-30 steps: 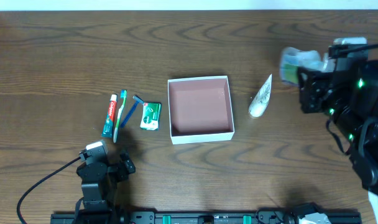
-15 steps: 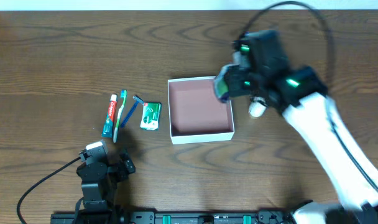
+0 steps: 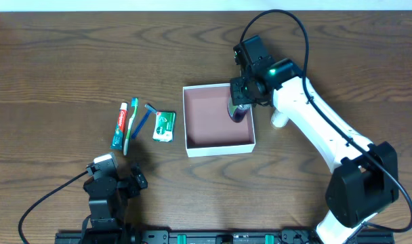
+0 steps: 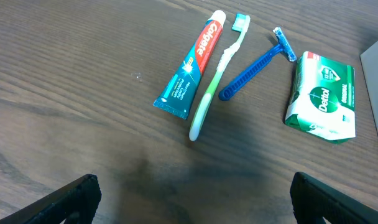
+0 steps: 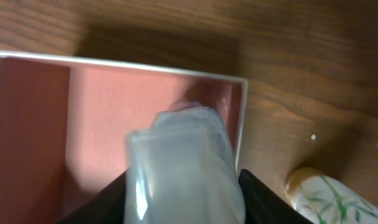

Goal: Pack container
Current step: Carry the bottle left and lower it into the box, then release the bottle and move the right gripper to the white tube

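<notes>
Right jaws clasping clear bottle [image 5: 183, 168], over container [image 3: 206, 122]

The right arm [image 3: 314, 129] stretches forward and inward, the right tool [image 3: 238, 107] pointing down, fingers clamped on a clear bottle [image 5: 183, 155]. The left tool [image 4: 195, 199] hangs low, fingers spread wide.

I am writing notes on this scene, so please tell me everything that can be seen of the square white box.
The container is a shallow square box with thin white walls and a dull pinkish-brown floor, open on top. It sits flat on the wooden table. The right gripper holds a clear item over it, by the right wall near the far corner; whether the item touches the floor cannot be told. Its remaining floor is bare.
</notes>
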You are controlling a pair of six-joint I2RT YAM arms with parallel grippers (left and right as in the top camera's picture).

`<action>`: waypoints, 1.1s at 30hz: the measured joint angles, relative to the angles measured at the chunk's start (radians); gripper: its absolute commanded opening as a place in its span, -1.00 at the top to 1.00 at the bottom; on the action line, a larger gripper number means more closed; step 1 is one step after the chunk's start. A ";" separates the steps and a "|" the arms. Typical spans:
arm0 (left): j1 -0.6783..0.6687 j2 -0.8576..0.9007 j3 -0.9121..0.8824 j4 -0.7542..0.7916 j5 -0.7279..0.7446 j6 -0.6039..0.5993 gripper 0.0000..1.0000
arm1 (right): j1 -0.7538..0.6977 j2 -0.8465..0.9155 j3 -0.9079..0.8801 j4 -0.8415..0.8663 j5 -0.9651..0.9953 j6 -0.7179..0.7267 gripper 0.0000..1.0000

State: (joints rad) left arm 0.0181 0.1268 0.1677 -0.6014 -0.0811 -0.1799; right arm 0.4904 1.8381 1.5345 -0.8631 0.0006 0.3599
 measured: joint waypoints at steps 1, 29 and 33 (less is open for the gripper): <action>0.000 0.000 0.000 0.000 0.000 0.000 -0.96 | 0.000 0.001 0.000 0.007 0.000 0.001 -0.15; 0.000 0.000 0.000 0.000 0.000 0.000 -0.96 | -0.202 -0.488 0.025 -0.259 0.161 -0.029 -0.48; 0.000 0.000 0.000 0.000 0.000 0.000 -0.96 | -0.233 -0.365 -0.009 -0.274 0.154 -0.003 -0.45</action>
State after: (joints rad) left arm 0.0181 0.1268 0.1677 -0.6014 -0.0811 -0.1799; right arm 0.2573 1.4734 1.5257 -1.1374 0.1551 0.3569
